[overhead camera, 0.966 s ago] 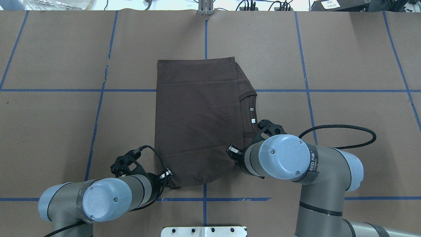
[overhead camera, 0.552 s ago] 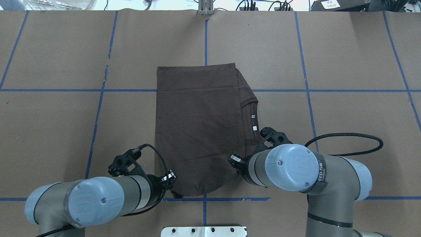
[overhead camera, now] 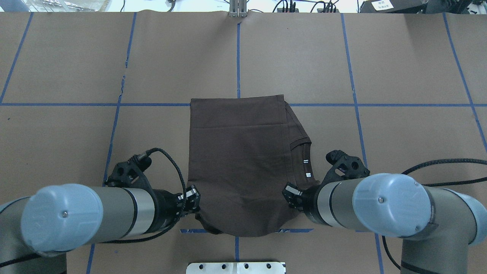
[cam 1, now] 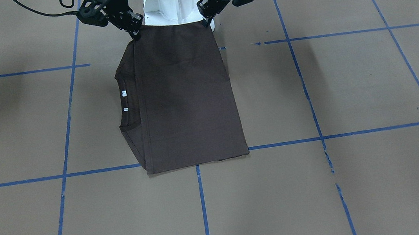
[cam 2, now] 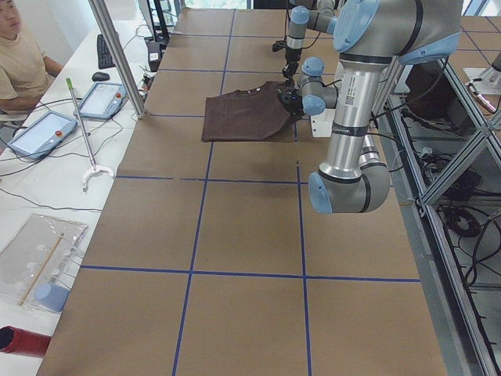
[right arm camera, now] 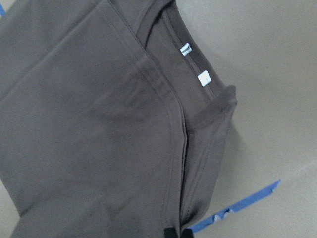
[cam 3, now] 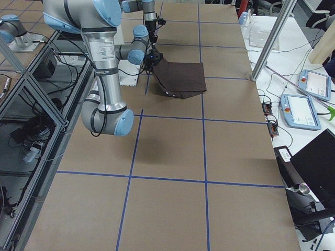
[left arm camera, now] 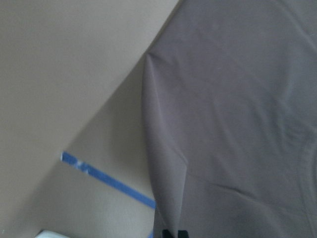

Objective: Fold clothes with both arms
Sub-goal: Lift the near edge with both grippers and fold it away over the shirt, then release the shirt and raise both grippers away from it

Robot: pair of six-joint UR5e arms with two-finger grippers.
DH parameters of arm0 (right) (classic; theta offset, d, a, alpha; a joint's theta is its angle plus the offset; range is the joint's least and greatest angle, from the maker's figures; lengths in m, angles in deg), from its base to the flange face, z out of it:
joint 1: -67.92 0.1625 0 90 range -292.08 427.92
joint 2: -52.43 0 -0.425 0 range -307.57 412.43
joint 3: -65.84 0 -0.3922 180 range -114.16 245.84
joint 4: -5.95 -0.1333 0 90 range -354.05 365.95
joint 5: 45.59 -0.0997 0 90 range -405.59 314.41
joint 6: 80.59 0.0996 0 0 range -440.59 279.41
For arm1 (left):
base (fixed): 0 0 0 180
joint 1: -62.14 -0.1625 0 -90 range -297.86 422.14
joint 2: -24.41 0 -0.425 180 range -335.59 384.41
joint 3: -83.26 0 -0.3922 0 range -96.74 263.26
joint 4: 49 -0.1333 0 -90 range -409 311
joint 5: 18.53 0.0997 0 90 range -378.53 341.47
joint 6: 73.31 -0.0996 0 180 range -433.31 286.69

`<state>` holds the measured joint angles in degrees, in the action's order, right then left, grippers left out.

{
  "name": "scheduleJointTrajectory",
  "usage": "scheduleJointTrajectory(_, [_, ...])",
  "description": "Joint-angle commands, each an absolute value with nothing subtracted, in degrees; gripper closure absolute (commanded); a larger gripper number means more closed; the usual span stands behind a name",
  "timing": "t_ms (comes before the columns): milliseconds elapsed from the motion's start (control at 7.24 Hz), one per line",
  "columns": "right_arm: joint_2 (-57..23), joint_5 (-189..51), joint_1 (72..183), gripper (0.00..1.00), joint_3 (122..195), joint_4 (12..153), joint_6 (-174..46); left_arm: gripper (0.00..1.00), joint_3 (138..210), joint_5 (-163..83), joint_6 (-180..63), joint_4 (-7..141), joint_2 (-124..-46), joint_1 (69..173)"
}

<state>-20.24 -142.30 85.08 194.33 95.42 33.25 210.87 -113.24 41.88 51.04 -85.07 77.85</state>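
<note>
The clothes are one dark brown T-shirt (overhead camera: 239,160), folded into a tall rectangle on the brown table. Its collar (overhead camera: 301,143) and white neck labels (overhead camera: 305,161) poke out along the right side. My left gripper (overhead camera: 196,207) is shut on the shirt's near left corner. My right gripper (overhead camera: 291,198) is shut on the near right corner. In the front-facing view the T-shirt (cam 1: 183,96) hangs taut between the left gripper (cam 1: 206,21) and the right gripper (cam 1: 136,33), with the near edge raised off the table. Each wrist view shows cloth running into shut fingertips (left arm camera: 173,233) (right arm camera: 176,233).
The white pedestal base (overhead camera: 236,267) sits just behind the shirt's near edge. Blue tape lines (overhead camera: 354,104) grid the table. A metal post (overhead camera: 237,7) stands at the far edge. The right arm's black cable (overhead camera: 437,163) loops over the table. A person (cam 2: 19,55) sits by tablets at the side.
Both grippers have drawn back toward the base with the corners in them. The shirt slid with them, its far edge now near the cross tape line.
</note>
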Motion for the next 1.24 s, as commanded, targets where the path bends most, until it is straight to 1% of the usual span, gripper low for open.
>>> scheduleJointTrajectory(0, [-11.7,-151.0,98.6,1.00,184.2,95.9,28.2,1.00,206.3,-116.1,33.9,50.2,-88.3,88.5])
scheduleJointTrajectory(138, [-8.9,-153.5,103.1,1.00,180.0,95.6,26.3,1.00,200.6,-117.4,31.9,50.3,-92.4,92.0])
scheduleJointTrajectory(276, [-3.5,-153.5,104.6,1.00,172.0,95.3,23.8,1.00,196.3,-117.4,29.1,50.9,-94.6,94.5])
scheduleJointTrajectory(414, [1.4,-154.0,106.1,1.00,164.2,94.2,23.2,1.00,192.6,-117.3,27.2,54.0,-94.9,96.4])
scheduleJointTrajectory(552, [3.5,-155.3,108.3,1.00,156.4,88.1,22.2,1.00,186.3,-117.2,27.0,58.8,-96.4,98.1])
scheduleJointTrajectory(690, [5.6,-157.9,111.0,1.00,146.7,80.1,20.3,1.00,178.1,-117.1,23.9,62.5,-100.2,100.2])
scheduleJointTrajectory(828, [9.8,-158.8,112.1,0.26,135.8,74.2,16.1,0.79,169.4,-117.1,20.2,65.0,-104.0,102.5])
scheduleJointTrajectory(966, [15.7,-158.6,113.9,0.00,123.2,68.5,14.2,0.05,159.0,-114.5,11.9,71.6,-106.4,104.2])
scheduleJointTrajectory(1104, [16.2,-159.1,115.9,0.00,120.3,65.2,7.9,0.00,156.2,-113.1,8.6,76.4,-106.3,106.1])
